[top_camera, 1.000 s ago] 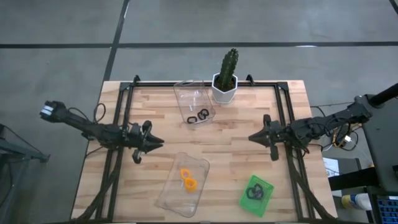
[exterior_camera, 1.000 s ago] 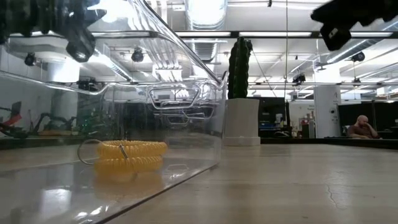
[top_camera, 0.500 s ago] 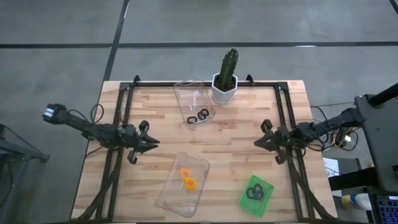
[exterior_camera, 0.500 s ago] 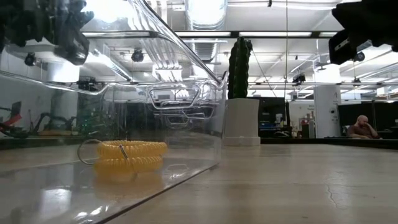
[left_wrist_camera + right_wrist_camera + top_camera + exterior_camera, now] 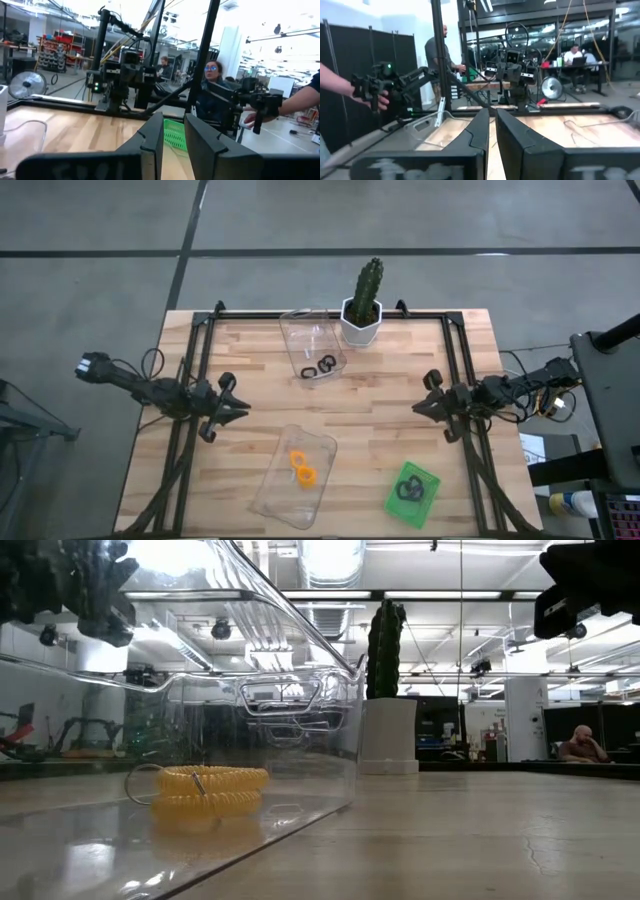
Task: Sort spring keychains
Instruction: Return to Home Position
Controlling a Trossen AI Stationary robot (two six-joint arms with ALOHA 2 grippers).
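Two orange spring keychains (image 5: 301, 468) lie in the near clear tray (image 5: 290, 498); they also show in the low view (image 5: 205, 790). Black keychains (image 5: 318, 368) lie in the far clear tray (image 5: 312, 335). Dark keychains (image 5: 408, 488) lie in the green tray (image 5: 425, 500); whether they are purple or black I cannot tell. My left gripper (image 5: 243, 409) hovers over the table's left part, empty, with its fingers (image 5: 152, 142) nearly together. My right gripper (image 5: 416, 409) hovers over the right part, shut and empty (image 5: 492, 125).
A cactus in a white pot (image 5: 362, 318) stands at the far edge, beside the far clear tray. Black frame rails (image 5: 195, 380) run along both sides of the table. People stand and sit in the room beyond (image 5: 212, 82).
Both arms have drawn back from the table's middle. My left gripper has gone toward the left edge and my right gripper toward the right edge. The keychains and trays have stayed where they were.
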